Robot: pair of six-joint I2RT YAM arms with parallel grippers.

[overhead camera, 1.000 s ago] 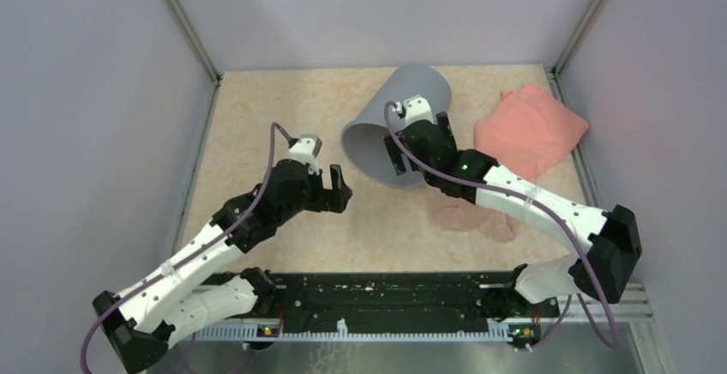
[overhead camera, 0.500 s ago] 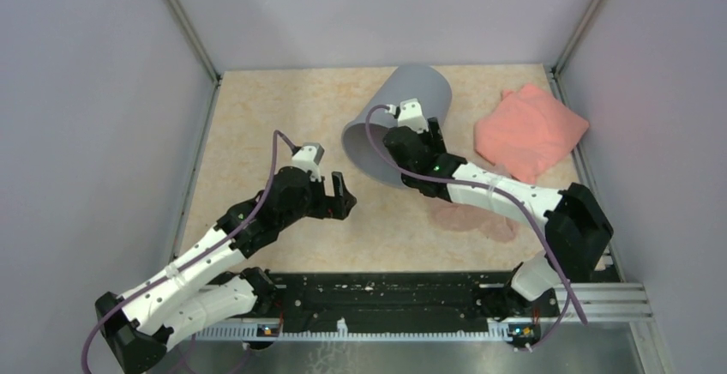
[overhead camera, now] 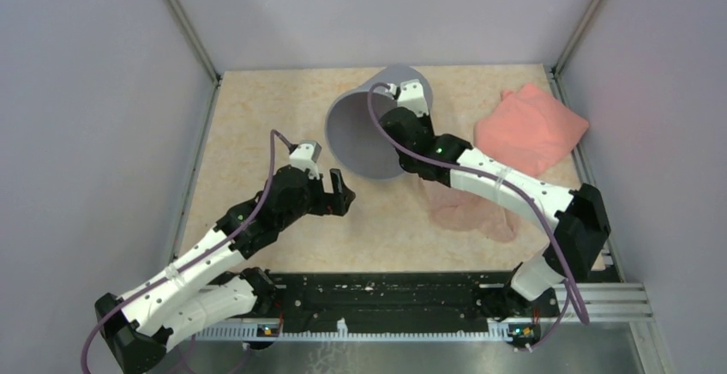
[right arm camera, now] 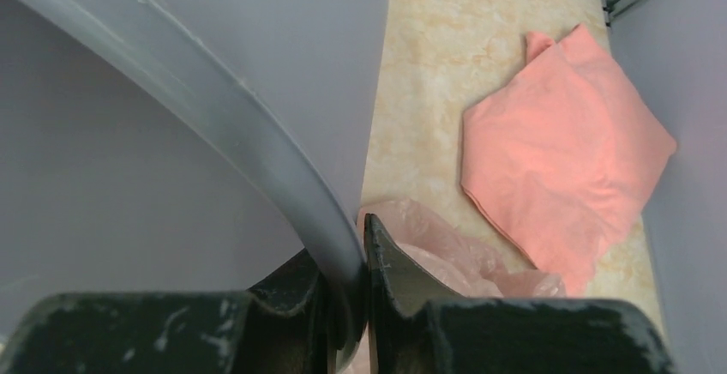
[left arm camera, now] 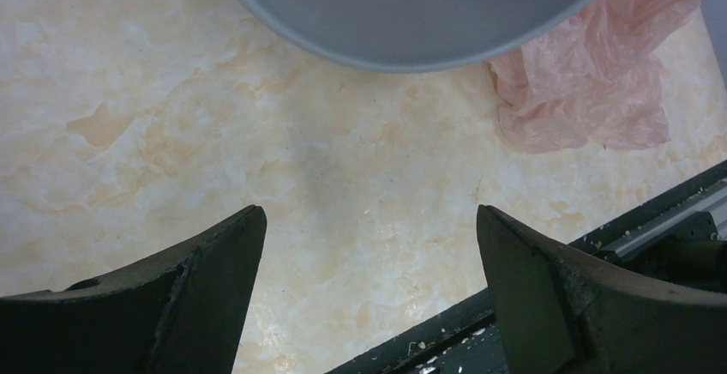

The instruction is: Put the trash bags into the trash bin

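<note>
The grey trash bin (overhead camera: 364,138) is tilted, its mouth facing front-left. My right gripper (overhead camera: 393,132) is shut on its rim (right arm camera: 257,142), one finger inside and one outside the wall, as the right wrist view (right arm camera: 347,250) shows. The pale pink crinkly trash bag (overhead camera: 470,211) lies flat on the table just right of the bin and under my right forearm; it also shows in the wrist views (right arm camera: 446,258) (left arm camera: 591,82). My left gripper (overhead camera: 341,187) (left arm camera: 369,220) stands open and holds nothing, above bare table in front of the bin (left arm camera: 411,5).
A salmon-pink folded bundle (overhead camera: 531,129) (right arm camera: 566,151) lies at the back right corner against the wall. Grey walls enclose the marbled table (overhead camera: 274,117) on three sides. A black rail (overhead camera: 386,297) runs along the front edge.
My right gripper has shut on the bin's rim, and the bin has shifted left and back, uncovering more of the trash bag. The left arm has stayed still.
</note>
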